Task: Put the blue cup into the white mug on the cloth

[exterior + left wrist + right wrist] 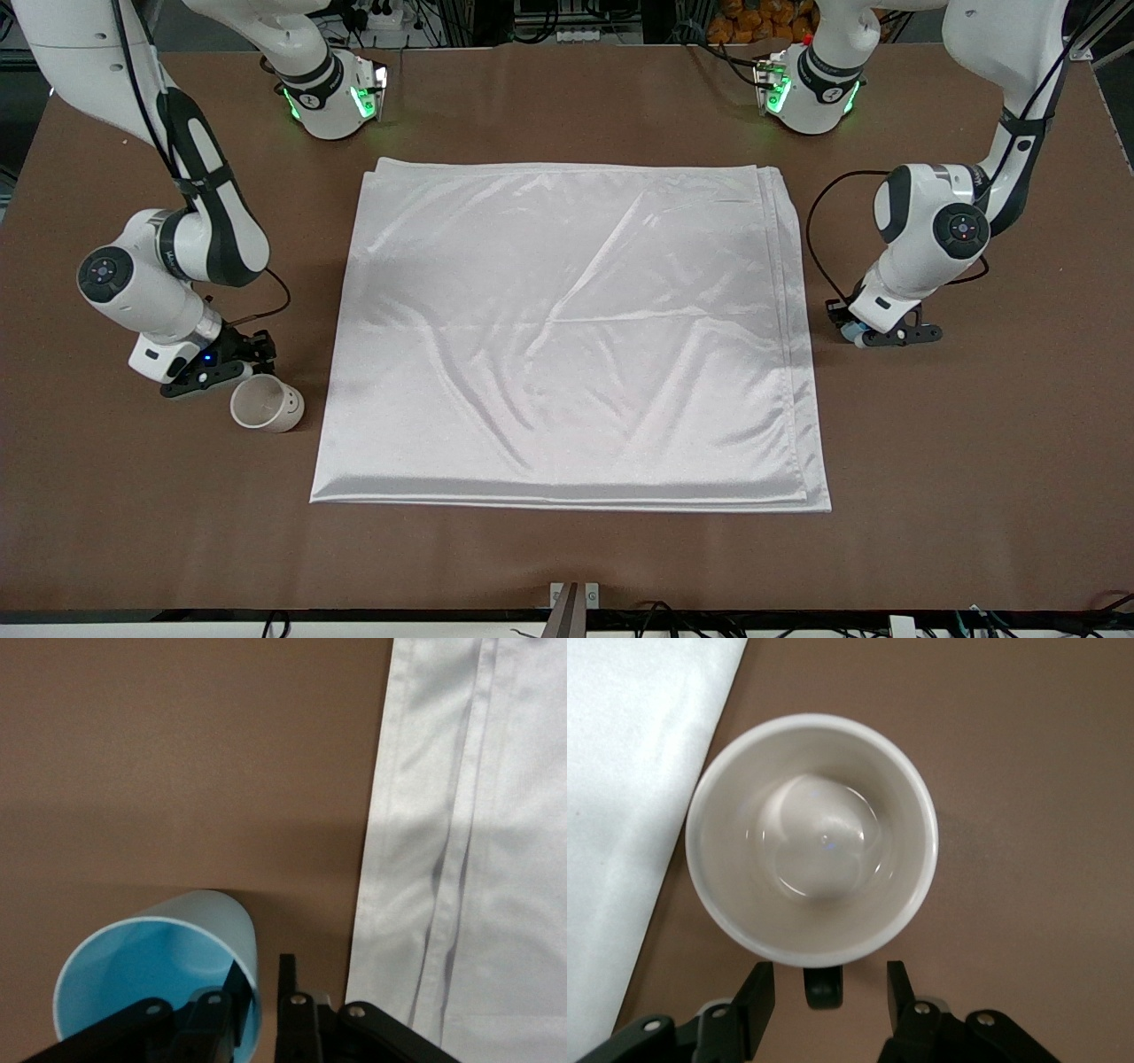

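The left gripper (259, 1001) has its fingers apart on either side of the blue cup's (164, 979) rim on the counter (567, 549) beside the cloth (567, 337). The right gripper (830, 992) has its fingers apart, straddling the white mug's (812, 837) handle; it should close squarely before lifting.

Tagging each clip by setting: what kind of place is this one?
Most likely a robotics lab bench, not a home. Four white arms stand at a brown-covered table, cables and equipment racks line its edge at the arms' bases, and only staged props are out: a cloth, a white mug, a blue cup.
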`<state>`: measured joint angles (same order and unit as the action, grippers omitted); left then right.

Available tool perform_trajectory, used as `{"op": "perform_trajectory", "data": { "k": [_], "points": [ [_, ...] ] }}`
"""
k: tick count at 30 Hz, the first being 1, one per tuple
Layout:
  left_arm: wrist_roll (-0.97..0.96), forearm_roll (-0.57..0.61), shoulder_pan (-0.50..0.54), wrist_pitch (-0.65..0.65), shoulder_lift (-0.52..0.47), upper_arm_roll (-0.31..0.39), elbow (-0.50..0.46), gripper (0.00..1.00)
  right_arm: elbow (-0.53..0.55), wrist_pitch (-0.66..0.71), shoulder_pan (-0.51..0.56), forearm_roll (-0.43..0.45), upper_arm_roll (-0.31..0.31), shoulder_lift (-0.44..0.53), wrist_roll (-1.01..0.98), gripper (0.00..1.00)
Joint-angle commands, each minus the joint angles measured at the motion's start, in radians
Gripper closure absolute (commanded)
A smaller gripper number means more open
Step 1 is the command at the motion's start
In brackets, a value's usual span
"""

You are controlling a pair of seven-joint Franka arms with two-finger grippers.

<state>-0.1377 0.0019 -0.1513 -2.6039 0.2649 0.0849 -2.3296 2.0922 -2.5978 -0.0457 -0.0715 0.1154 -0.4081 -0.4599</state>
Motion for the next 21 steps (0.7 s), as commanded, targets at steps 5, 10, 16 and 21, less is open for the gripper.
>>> {"op": "perform_trajectory", "data": {
  "k": [5, 10, 16, 21],
  "points": [
    [0.017, 0.026, 0.004, -0.008, -0.001, 0.003, 0.007, 0.85, -0.054, -0.004, -0.014, -0.022, 0.003, -0.041, -0.013, 0.65],
    [0.017, 0.027, 0.004, -0.007, -0.001, 0.003, 0.009, 0.85, -0.057, -0.007, -0.016, -0.017, 0.003, -0.044, -0.014, 0.77],
    [0.017, 0.030, 0.004, -0.007, -0.001, 0.003, 0.010, 0.92, -0.055, -0.007, -0.017, -0.011, 0.004, -0.041, -0.016, 0.95],
    [0.017, 0.064, 0.006, -0.008, -0.001, 0.003, 0.010, 1.00, -0.057, 0.005, -0.023, -0.013, 0.004, -0.018, -0.007, 1.00]
  ]
}}
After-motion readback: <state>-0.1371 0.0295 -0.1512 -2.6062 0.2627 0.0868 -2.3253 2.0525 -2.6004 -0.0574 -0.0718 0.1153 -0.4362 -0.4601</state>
